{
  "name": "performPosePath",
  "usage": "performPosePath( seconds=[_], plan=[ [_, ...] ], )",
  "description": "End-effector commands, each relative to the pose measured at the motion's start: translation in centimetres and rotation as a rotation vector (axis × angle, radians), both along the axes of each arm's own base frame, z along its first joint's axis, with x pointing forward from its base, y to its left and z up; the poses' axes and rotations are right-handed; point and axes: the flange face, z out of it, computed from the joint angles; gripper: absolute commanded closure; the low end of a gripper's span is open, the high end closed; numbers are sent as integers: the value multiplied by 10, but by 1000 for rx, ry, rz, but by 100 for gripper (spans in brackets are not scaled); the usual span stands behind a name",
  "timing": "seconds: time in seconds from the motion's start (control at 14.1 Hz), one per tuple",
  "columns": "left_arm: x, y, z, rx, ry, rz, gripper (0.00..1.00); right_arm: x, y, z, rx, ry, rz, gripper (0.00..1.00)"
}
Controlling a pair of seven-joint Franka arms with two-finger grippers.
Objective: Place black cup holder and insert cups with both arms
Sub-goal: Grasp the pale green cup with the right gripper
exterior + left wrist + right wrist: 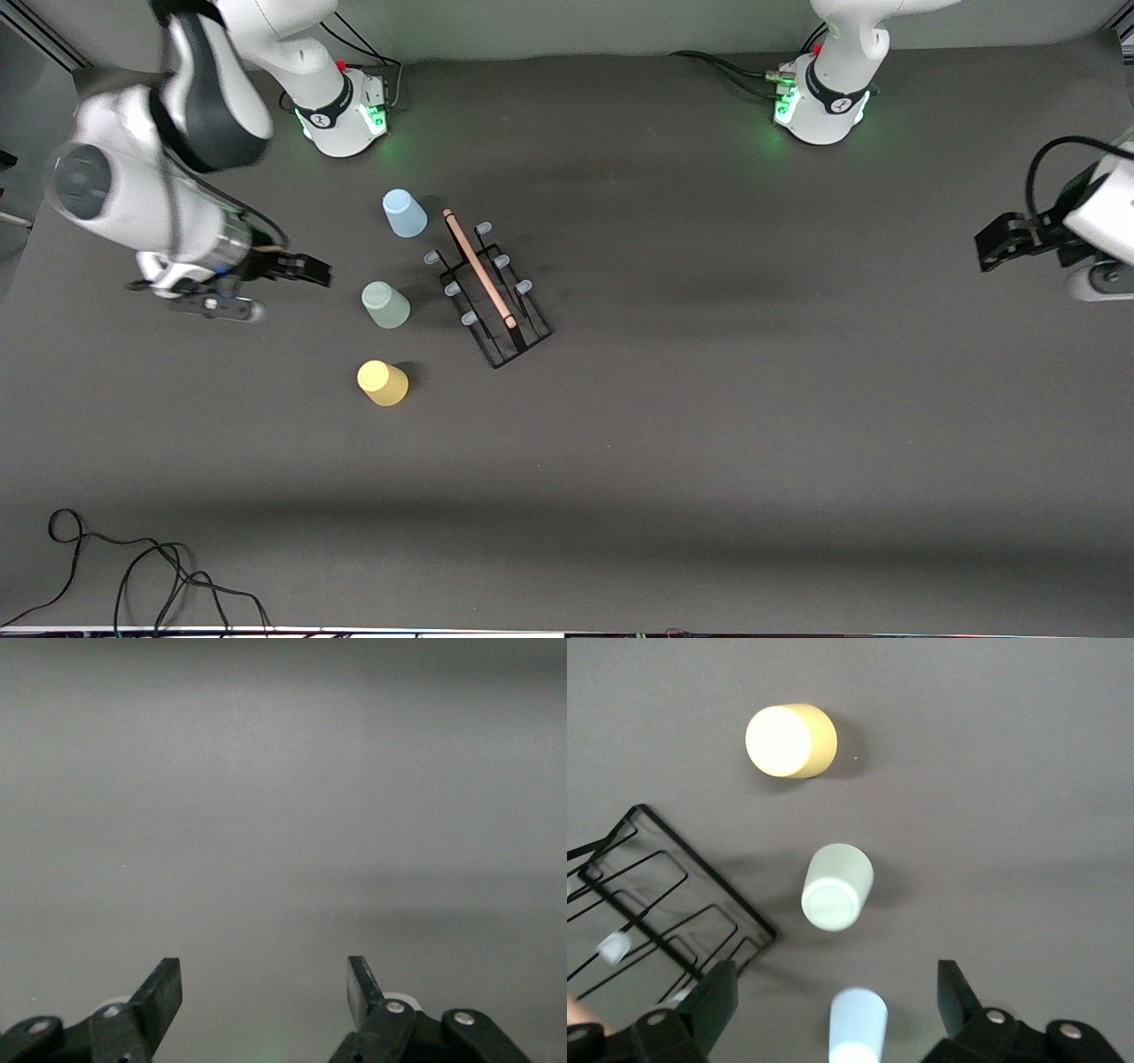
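Black cup holder upright on table; three cups beside it, seemingly upside down.

Even, soft overhead light on the dark desk, a darker band crossing its near part. Green glow spills from both arm bases. Short soft shadows sit beside the yellow cup. The right arm smears with motion blur. The left wrist view is hazy, featureless grey; the yellow cup's base glares in the right wrist view.

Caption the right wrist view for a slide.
Open right pincer above three upturned cups beside the black rack.
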Motion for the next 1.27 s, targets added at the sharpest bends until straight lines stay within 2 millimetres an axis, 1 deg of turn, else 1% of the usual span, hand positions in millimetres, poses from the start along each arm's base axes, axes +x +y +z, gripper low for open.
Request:
performPosePath(
  seconds=[0.0, 0.07, 0.14, 0.21, 0.28, 0.35, 0.42, 0.49, 0.64, 0.71, 0.85, 0.92, 0.99, 1.06, 1.13, 1.2],
  plan=[
    [-10, 6, -2, -9, -13, -70, 10, -28, 4, -55, 25, -47, -57, 0],
    [-9, 7, -15, -9, 7, -81, 5, -32, 15, -70, 17, -61, -39, 0],
    [-5, 11, -22, -11, 6, -69, 0, -32, 20, -84, 4, -62, -30, 0],
    [-1, 20, -28, -12, 11, -53, 0, -29, 20, -94, -2, -69, -39, 0],
    [-2, 28, -27, -11, 14, -38, 0, -27, 22, -104, 2, -79, -55, 0],
    [-5, 30, -24, -10, 19, -34, 0, -26, 24, -117, 9, -80, -81, 0],
    [-10, 31, -20, -5, 23, -33, 0, -28, 41, -131, 8, -83, -69, 0],
    [-14, 30, -14, -3, 20, -32, 0, -30, 52, -144, -1, -91, -55, 0],
    [-23, 30, -2, 0, 8, -29, 0, -32, 53, -169, -23, -91, -61, 0],
    [-27, 30, 4, 0, 0, -41, 1, -33, 55, -176, -31, -92, -56, 0],
    [-32, 48, 11, -5, -23, -46, 1, -34, 59, -179, -34, -89, -48, 0],
    [-33, 50, 11, -6, -21, -65, 1, -35, 58, -179, -35, -87, -47, 0],
    [-32, 54, 10, -10, -23, -74, 1, -35, 58, -181, -36, -85, -42, 11],
    [-30, 50, 6, -32, -36, -84, 1, -35, 58, -181, -36, -85, -36, 41],
    [-28, 50, 8, -54, -56, -82, 0, -35, 58, -181, -37, -83, -36, 77],
    [-28, 46, 10, -61, -62, -89, 0, -36, 58, -180, -34, -81, -34, 100]
  ],
)
